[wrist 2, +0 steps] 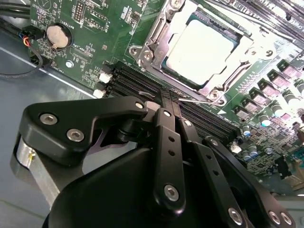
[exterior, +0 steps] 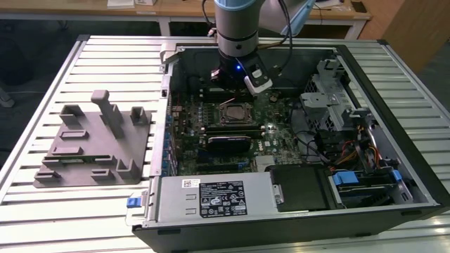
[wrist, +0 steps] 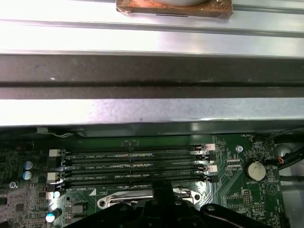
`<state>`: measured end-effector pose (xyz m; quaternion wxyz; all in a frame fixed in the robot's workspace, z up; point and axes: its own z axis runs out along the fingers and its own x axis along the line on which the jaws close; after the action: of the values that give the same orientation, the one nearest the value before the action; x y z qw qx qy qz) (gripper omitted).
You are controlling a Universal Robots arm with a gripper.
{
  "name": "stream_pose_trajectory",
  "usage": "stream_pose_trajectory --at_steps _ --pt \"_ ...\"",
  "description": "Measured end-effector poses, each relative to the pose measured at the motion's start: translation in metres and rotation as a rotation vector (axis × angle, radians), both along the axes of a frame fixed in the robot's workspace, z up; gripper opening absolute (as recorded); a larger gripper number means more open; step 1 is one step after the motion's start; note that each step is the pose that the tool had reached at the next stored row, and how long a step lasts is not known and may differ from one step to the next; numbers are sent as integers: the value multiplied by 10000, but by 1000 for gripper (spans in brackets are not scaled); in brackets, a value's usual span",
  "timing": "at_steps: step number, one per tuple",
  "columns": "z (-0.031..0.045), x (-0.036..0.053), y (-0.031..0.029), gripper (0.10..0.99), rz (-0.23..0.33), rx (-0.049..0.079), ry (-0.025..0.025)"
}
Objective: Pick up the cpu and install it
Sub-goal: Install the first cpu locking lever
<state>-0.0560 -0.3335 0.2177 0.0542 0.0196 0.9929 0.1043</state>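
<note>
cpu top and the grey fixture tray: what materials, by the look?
The cpu top looks like bare metal with a satin silver finish: it throws back a pale, washed-out glare in its socket. The fixture tray looks like matte grey plastic, possibly printed: dull and uniform, with no glint.

Lab: robot arm (exterior: 235,26), slatted bench (exterior: 105,58)

Little legible anywhere. Black label (exterior: 223,198) with tiny white print on the power supply (exterior: 176,206) at the computer case's (exterior: 281,233) front edge, small white sticker (exterior: 189,183) beside it. Faint white silkscreen lettering along the memory slots (wrist: 135,164) of the motherboard (wrist: 232,190), mostly too small to make out.
</note>
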Motion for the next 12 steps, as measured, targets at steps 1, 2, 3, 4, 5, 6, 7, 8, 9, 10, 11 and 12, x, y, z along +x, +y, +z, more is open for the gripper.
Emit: stream_pose_trajectory --at_steps 1,2,3,4,5,6,7,8,9,10,11,12 --pt "-2 -2 0 106 -3 -1 -28" --pt "-7 -8 0 106 -6 -6 -122" --pt "-13 -14 0 106 -14 -10 -219" --pt "-20 -19 0 106 -22 -15 -300" --pt "-27 -25 0 106 -30 -20 -370" --pt "-35 -30 0 106 -39 -28 -433" --pt "-44 -36 0 106 -48 -37 -492" --pt "-53 -43 0 106 -60 -52 -543" --pt "-61 -50 0 106 -75 -79 -583" --pt "-66 -56 0 106 -95 -100 -604" --pt "-71 -61 1 106 -121 -110 -610" --pt "-74 -63 4 106 -157 -120 -611"
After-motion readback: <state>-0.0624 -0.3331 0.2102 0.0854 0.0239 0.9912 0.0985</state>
